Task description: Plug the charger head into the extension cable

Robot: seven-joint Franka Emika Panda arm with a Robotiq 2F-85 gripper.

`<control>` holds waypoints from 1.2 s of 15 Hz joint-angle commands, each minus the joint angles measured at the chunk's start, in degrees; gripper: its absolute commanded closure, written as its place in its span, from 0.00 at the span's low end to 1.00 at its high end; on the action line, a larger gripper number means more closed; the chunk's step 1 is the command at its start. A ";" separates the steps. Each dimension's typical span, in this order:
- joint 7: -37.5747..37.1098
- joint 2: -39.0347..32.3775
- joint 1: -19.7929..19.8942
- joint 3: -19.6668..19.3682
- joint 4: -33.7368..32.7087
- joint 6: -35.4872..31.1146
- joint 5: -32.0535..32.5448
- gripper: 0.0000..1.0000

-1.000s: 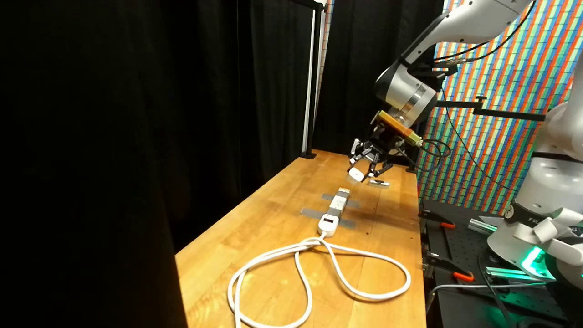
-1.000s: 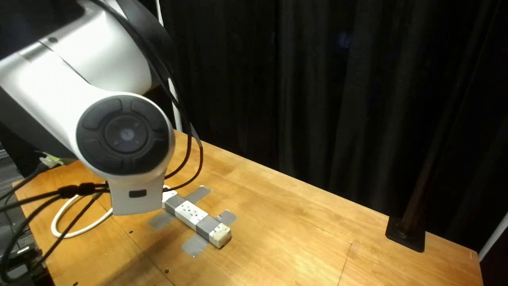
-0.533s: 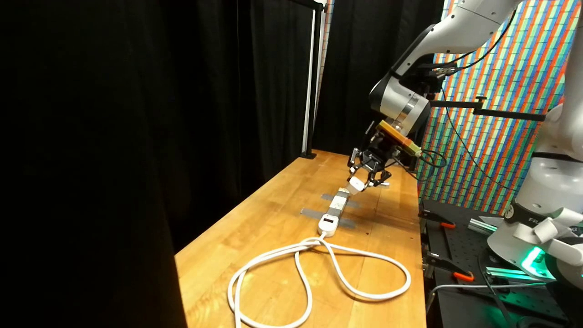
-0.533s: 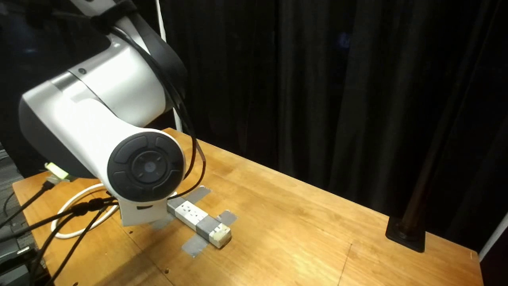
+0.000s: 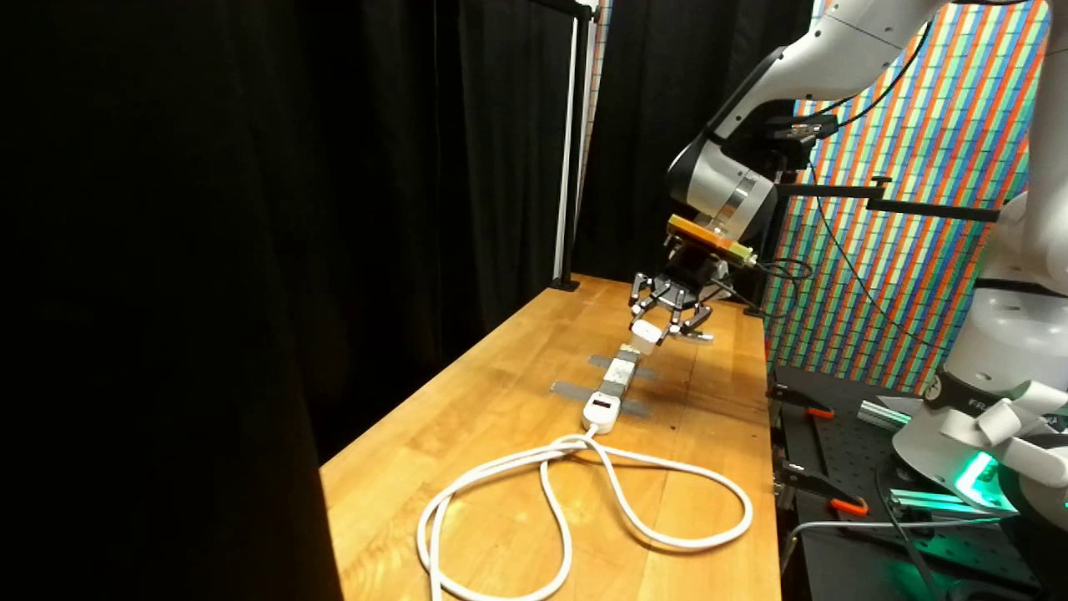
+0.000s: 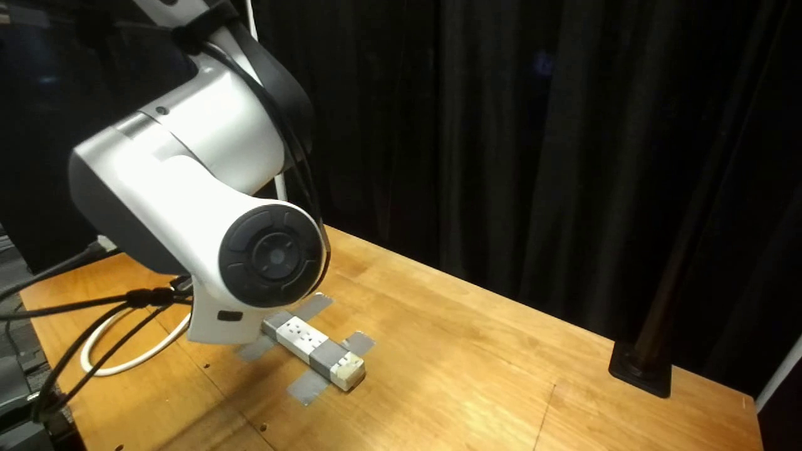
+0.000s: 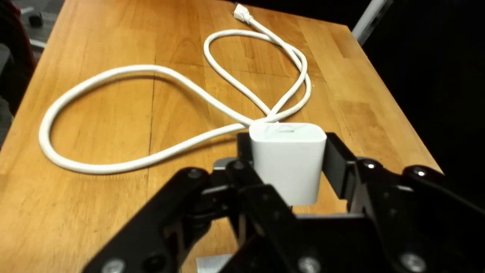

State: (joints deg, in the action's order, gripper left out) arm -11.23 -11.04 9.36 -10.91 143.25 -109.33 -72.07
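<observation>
In the wrist view, the charger (image 7: 288,167): white, squarish, round-cornered, with a small slot in its upper face. Gripped from two opposite sides by the gripper (image 7: 288,161), with jaws closed onto it and a dark pad (image 7: 336,167) pressed to each side. In an exterior view, held near the strip (image 5: 619,371), overlapping its yellowed end from this angle; height above the strip, and any contact with it, impossible to tell. Along the strip, sockets (image 6: 301,333) in full sight between two bands of grey tape (image 6: 308,387), with flat ends of the tape stuck to the wooden table (image 6: 476,376) on either side. From the strip's rounded end, the cable (image 5: 684,544): a thick white cord in broad, overlapping loops on the table, with a plug (image 7: 241,14) at its far end, well apart from the strip. Near the strip's yellowed end, partly behind the gripper in an exterior view, a small flat item (image 5: 703,337). Above the strip in both exterior views, the arm (image 6: 207,181), white with dark trim, reaching downward; hidden behind it in an exterior view, charger, gripper and the rounded end of the strip. Beyond the strip, along the table's edge, a black curtain (image 6: 501,156). Well apart from the strip, a black foot (image 6: 640,369) on the table and, behind the arm, a striped backdrop (image 5: 918,167).
</observation>
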 commanded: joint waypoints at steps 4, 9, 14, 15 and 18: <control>-11.71 -13.20 3.86 -1.11 -15.12 20.99 5.30 0.77; -13.40 -23.04 5.81 -2.09 -23.15 31.12 7.82 0.77; -10.77 -27.65 6.26 -3.28 -28.29 29.33 6.13 0.77; -10.71 -28.34 6.49 -3.46 -29.31 29.35 6.05 0.77; -10.50 -30.24 7.39 -3.69 -32.19 29.74 6.08 0.77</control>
State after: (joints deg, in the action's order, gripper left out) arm -22.34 -38.78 15.93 -14.08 115.07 -81.28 -65.58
